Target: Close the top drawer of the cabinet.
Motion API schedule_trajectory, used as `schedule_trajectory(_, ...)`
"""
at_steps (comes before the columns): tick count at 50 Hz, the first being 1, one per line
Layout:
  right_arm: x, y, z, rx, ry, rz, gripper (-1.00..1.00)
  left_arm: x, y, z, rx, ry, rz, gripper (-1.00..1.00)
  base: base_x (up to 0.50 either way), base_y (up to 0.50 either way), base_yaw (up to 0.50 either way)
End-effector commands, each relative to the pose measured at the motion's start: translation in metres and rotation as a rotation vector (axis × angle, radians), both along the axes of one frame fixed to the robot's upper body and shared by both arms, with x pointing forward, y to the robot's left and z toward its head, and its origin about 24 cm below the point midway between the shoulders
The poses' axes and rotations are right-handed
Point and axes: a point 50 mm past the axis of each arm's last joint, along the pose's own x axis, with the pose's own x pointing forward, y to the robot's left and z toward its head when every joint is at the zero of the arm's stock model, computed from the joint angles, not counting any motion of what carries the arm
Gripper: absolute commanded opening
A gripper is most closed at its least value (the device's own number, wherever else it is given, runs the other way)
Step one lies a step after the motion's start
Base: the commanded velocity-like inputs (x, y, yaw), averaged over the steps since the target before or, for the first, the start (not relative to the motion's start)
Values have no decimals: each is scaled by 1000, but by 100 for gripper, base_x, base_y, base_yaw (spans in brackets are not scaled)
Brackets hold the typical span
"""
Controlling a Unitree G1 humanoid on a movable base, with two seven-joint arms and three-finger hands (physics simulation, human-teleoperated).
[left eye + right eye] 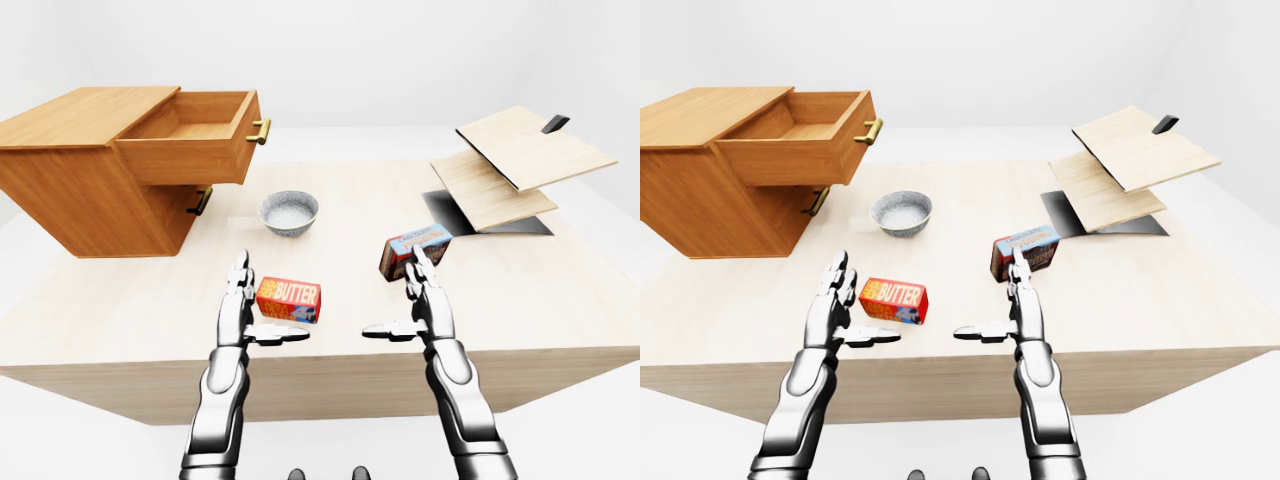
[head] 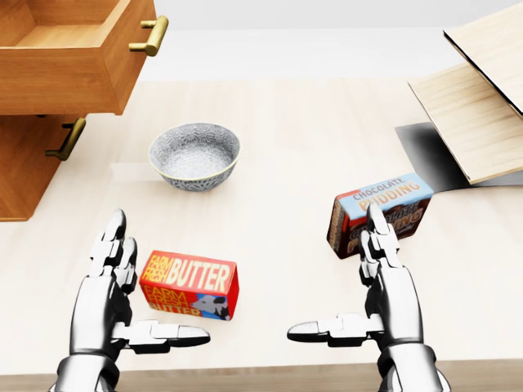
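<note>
At the bottom of the head view, the left hand [image 2: 122, 306] and the right hand [image 2: 372, 302] are hovering over the pale wooden surface [image 2: 294, 147], fingers spread and released, gripping nothing. Between them a butter box [image 2: 189, 284] is lying flat; a chocolate pudding box [image 2: 380, 212] is standing just beyond the right hand, partly hidden by it. Farther up, a grey bowl [image 2: 194, 155] is sitting. In the upper left of the left-eye view, the wooden cabinet [image 1: 85, 185] is standing with its top drawer [image 1: 195, 135] pulled well out, brass handle [image 1: 260, 131] showing. At upper right, light boards [image 1: 520, 160] are lying stacked, tilted; what lies beneath them is unclear.
</note>
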Motion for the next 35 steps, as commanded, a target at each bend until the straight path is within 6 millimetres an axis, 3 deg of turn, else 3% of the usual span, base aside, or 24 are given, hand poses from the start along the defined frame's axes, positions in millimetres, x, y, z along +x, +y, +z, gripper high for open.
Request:
schedule_trajectory(1, 1, -6, 3, 3, 0, 5, 100, -1, 8, 3, -4, -2, 7, 100, 0, 0, 0)
schedule_trajectory(13, 6, -7, 12, 3, -3, 7, 100, 9, 9, 11, -2, -2, -3, 100, 0, 0, 0)
schedule_trajectory(24, 15, -15, 57, -39, -181, -9, 100, 43, 9, 61, 27, -165, -20, 100, 0, 0, 0)
schedule_trajectory(26, 19, -16, 73, -57, -241, -16, 100, 50, 9, 74, 32, -207, -23, 100, 0, 0, 0)
schedule_trajectory(35, 15, -13, 114, -49, -419, 4, 100, 58, 9, 103, 37, -308, -30, 100, 0, 0, 0)
